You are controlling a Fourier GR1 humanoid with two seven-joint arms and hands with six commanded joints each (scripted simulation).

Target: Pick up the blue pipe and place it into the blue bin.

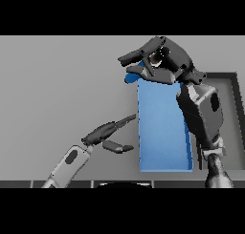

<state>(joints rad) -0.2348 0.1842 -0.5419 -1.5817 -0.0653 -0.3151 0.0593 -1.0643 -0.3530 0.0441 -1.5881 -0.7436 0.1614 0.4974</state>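
Grey table (57, 85) fills the frame, with a dark-rimmed recess at the far right edge. Just above centre, only a small curved piece of the blue pipe (130, 78) shows, at the upper left corner of the blue bin (162, 132) and under the right hand (160, 61), whose fingers curl over it, though whether they actually grip it cannot be told; that arm comes up from the lower right across the bin's right side. At lower left, the left hand (109, 132) hovers just left of the bin with fingers straight and thumb apart.
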